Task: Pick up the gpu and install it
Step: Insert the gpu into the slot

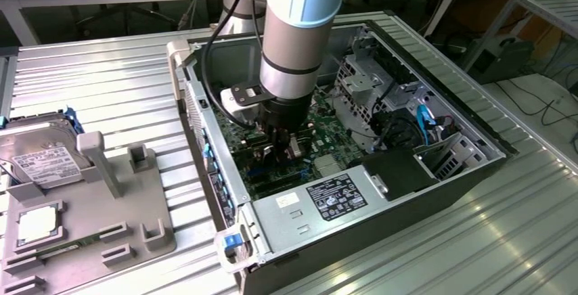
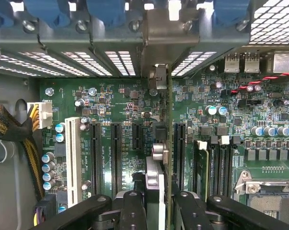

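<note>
Gpu (image 2: 168,143), thin green board edge-on, clamped in gripper (image 2: 156,211) over motherboard (image 2: 120,110).

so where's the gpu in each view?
Exterior view: the gpu hangs edge-on under the gripper, inside the open case, just over the motherboard.
Wrist view: edge-on at picture centre, between the fingers, bracket at the rear slots.
Shared landmark: the green motherboard.

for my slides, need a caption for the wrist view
Gripper holding the gpu edge-on above the motherboard slots inside the open case.
</note>
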`<state>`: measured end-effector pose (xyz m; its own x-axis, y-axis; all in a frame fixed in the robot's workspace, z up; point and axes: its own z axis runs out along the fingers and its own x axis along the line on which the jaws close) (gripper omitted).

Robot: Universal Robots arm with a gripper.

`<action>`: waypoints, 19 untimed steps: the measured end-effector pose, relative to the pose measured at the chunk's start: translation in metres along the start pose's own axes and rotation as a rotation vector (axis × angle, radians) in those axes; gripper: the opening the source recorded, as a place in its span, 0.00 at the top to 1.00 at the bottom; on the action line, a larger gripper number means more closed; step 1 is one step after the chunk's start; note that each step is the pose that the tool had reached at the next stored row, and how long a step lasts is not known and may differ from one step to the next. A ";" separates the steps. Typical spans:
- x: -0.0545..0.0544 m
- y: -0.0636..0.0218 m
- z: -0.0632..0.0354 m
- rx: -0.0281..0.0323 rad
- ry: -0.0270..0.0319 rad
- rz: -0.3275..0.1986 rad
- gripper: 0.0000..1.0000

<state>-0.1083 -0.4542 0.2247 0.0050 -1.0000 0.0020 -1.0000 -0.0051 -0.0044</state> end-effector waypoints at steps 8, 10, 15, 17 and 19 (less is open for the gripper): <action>-0.001 0.0000 0.0016 0.0017 -0.0049 0.000 0.71; 0.000 0.0000 -0.0002 0.0010 -0.0016 0.000 0.71; 0.000 0.0000 -0.0099 0.0000 0.0000 -0.001 0.64; 0.000 -0.0001 -0.0171 0.0003 -0.0003 -0.002 0.64; 0.000 -0.0002 -0.0284 0.0005 -0.0001 -0.002 0.64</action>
<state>-0.1082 -0.4540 0.2532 0.0071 -1.0000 0.0019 -1.0000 -0.0071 -0.0049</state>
